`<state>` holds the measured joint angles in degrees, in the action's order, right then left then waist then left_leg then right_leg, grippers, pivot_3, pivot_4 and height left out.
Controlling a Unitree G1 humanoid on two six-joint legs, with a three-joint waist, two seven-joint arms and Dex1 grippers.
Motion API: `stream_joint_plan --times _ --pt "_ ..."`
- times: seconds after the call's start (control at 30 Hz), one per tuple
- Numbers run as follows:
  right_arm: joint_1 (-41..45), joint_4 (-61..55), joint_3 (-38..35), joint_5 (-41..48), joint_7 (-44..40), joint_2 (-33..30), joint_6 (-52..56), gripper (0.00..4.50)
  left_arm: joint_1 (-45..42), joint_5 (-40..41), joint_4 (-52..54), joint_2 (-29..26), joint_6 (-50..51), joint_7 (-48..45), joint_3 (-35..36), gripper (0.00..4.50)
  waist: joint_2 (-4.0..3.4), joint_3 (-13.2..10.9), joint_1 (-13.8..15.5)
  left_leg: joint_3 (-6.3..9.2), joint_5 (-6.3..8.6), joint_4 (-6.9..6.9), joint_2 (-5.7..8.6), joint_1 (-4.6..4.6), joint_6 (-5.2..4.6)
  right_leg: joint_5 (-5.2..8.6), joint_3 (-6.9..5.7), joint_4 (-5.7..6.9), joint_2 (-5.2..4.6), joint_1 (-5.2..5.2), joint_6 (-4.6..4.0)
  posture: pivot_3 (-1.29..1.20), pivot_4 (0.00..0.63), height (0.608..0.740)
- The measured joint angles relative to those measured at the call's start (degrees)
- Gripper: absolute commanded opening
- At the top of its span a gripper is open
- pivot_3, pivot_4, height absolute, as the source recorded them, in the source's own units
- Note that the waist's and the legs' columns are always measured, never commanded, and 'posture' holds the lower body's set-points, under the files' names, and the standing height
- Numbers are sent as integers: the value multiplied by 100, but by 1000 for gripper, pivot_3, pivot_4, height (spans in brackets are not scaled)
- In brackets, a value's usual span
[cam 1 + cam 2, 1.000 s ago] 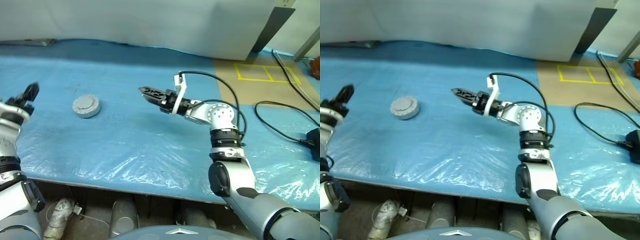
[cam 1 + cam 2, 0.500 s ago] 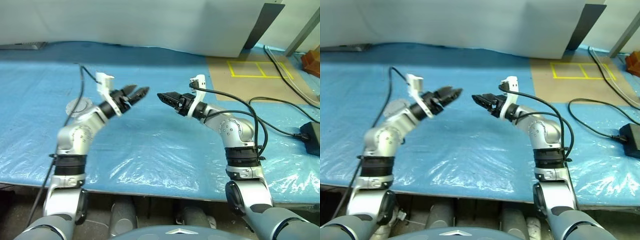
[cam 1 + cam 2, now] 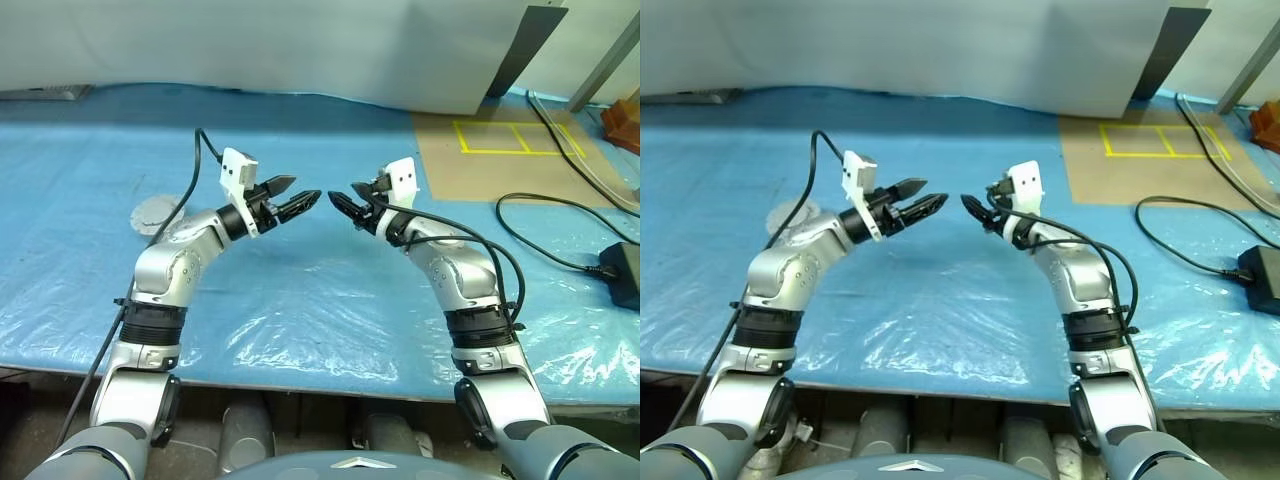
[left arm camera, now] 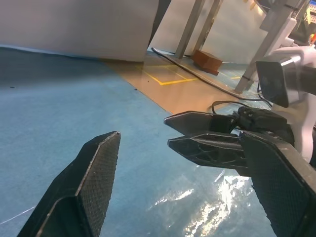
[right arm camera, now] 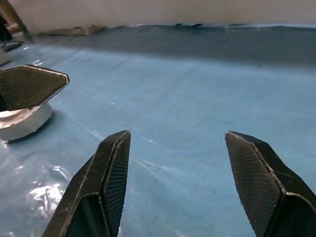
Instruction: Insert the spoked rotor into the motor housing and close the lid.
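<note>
The left hand [image 3: 296, 201] and the right hand [image 3: 345, 199] hang above the middle of the tabletop [image 3: 300, 280], tips pointing at each other with a small gap between them, both released and grasping nothing. Each hand has two black, wedge-shaped fingers with a finely cross-hatched inner face that tapers to a blunt point; in the left wrist view the left fingers [image 4: 84, 187] stand wide apart, and in the right wrist view the right fingers [image 5: 106, 182] are spread as well. A white bracket sits on top of each wrist, with a black cable looping back along the silver arm. The motor housing [image 3: 153, 212], a flat round grey disc, lies on the tabletop well to the left of both hands, partly hidden behind the left arm; its pale rim also shows in the right wrist view [image 5: 22, 123]. The tabletop is covered by a blue sheet under thin, wrinkled, glossy plastic film. To the far right lie a tan board [image 3: 490, 165] marked with yellow tape rectangles and a black cable [image 3: 560, 235]
</note>
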<state>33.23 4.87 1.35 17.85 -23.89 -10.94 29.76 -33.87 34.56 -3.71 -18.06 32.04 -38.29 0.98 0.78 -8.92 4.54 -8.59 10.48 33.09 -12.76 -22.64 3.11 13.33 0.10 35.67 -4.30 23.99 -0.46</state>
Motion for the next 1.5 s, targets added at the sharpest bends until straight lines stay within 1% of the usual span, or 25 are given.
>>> stream_joint_plan --times 0.23,0.37,0.53,0.77,1.13,1.5 --pt "167 612 -5 -317 183 171 -418 3190 -421 -11 -297 51 -33 97 314 4047 0 0 -43 0 0 0 2 -2 0 0 1 -3 1 0 0 0 150 740" --pt "406 900 -22 -447 239 209 -594 3190 -420 -83 -361 28 -29 65 323 4047 -3 -2 -51 0 0 -1 0 -2 0 0 1 -3 2 0 0 0 150 740" --pt "419 1042 16 -608 244 263 -820 3190 -375 -117 -359 22 -23 141 382 4047 -4 -3 -49 0 0 -1 2 -3 0 0 1 -2 2 0 0 0 150 740" --pt "610 1354 -173 -596 237 256 -923 3190 -300 -334 -367 36 -207 259 406 4047 -5 -3 -54 0 0 0 -1 -3 0 0 1 -2 2 0 0 0 150 740" --pt "682 1488 177 -869 79 445 -1069 3190 -221 -414 -364 125 -290 514 511 4047 -7 -4 -56 0 0 0 -1 -2 -1 0 1 -2 1 0 -1 0 150 740" --pt "909 1721 187 -894 -12 586 -1308 3190 -76 -431 -215 248 -325 625 571 4047 -10 -6 -58 0 0 -1 -2 -4 -1 0 1 -3 1 0 -1 0 150 740"
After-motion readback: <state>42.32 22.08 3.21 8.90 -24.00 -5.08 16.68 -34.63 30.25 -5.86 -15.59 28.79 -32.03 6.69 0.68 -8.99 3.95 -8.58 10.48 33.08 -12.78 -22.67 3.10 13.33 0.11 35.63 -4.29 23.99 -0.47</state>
